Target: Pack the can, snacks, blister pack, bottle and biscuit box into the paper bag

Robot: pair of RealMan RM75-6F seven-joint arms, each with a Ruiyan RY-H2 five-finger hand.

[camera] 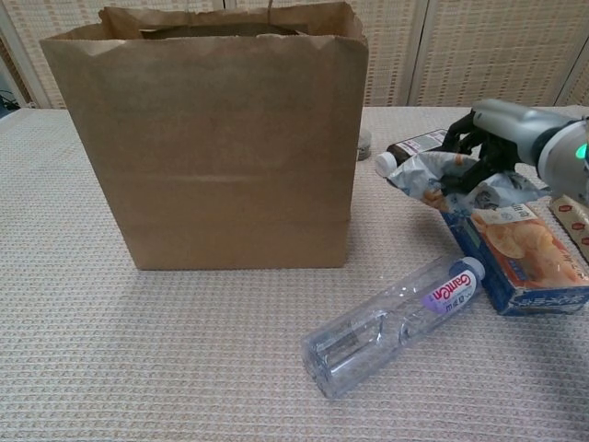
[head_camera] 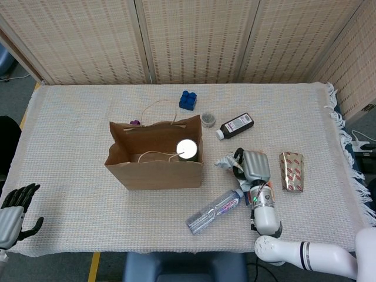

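Your right robot hand [camera: 502, 138] grips the crumpled snack packet [camera: 433, 178] off the worktop [camera: 184, 350], its length pointing toward the paper bag [camera: 216, 138].

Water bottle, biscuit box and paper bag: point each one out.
Water bottle [camera: 391, 325]: chest view, on its clear body.
Biscuit box [camera: 521, 255]: chest view, on its printed top face.
Paper bag [camera: 221, 147]: chest view, on its front wall.

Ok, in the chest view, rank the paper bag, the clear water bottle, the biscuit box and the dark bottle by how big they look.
1. paper bag
2. clear water bottle
3. biscuit box, close to the water bottle, so unsure
4. dark bottle, farthest back and partly hidden by the right hand
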